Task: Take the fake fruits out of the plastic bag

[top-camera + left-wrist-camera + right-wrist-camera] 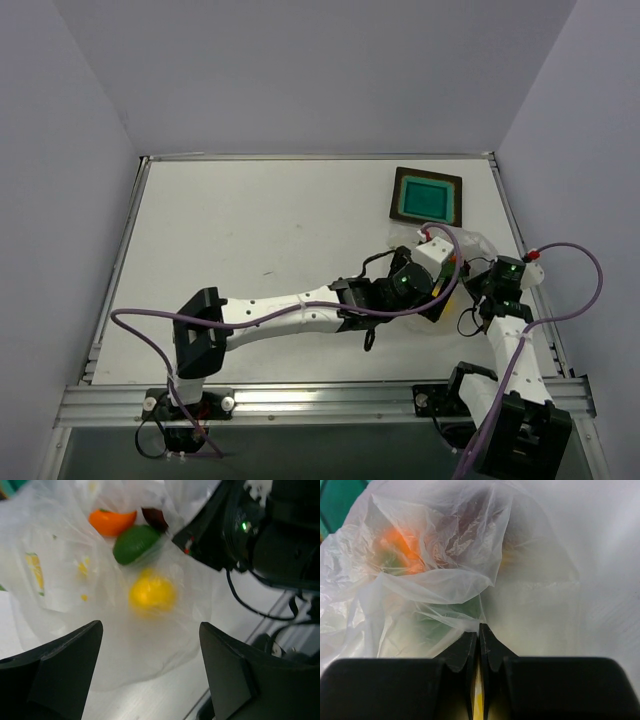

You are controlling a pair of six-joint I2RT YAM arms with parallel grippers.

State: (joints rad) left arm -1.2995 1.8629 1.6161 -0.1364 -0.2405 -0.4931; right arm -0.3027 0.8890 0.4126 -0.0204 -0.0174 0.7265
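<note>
The clear plastic bag (65, 580) lies crumpled on the table at the right, below the tray. Inside it, in the left wrist view, are the fake fruits: a yellow lemon (151, 592), a green one (135, 543), an orange one (111, 521) and a dark red one (155, 517). My left gripper (150, 626) is open just short of the lemon, with only bag film and table between its fingers (55, 670). My right gripper (480, 627) is shut on a fold of the plastic bag (435, 570). Through the film there, orange (400, 545) and green (465, 611) blurs show.
A dark square tray with a teal inside (428, 195) sits just beyond the bag (478, 243). The two arms crowd together at the right side, left gripper (445, 298) close to right gripper (478, 285). The right arm's black wrist (260, 530) fills the left wrist view's upper right.
</note>
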